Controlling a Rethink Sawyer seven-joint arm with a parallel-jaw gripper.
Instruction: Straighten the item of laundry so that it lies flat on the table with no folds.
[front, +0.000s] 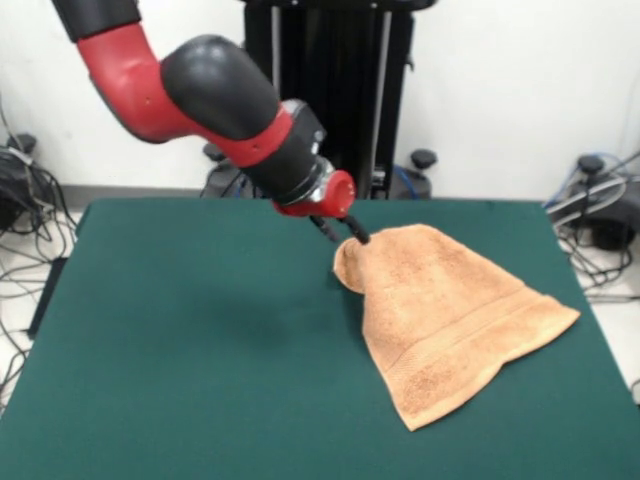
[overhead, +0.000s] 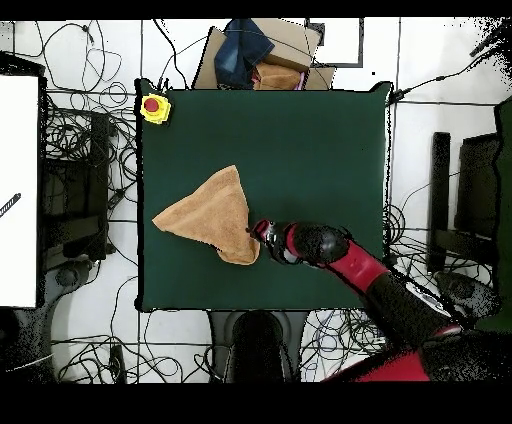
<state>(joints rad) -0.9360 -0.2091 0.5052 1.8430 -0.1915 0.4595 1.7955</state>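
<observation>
The peach-orange towel (front: 450, 315) lies on the dark green table (front: 200, 350), right of centre in the front view. It forms a rough triangle, with its far corner bunched and lifted and a woven band stripe near its near edge. In the overhead view the towel (overhead: 210, 215) lies at the table's (overhead: 320, 150) left. My gripper (front: 352, 234) is at the towel's raised far corner and is open. It also shows in the overhead view (overhead: 253, 233) at the towel's lower right corner. The white tag is hidden.
A yellow box with a red button (overhead: 154, 107) sits on the table's corner in the overhead view. Cardboard and blue cloth (overhead: 255, 55) lie beyond the table's far edge. Cables and equipment surround the table on the floor.
</observation>
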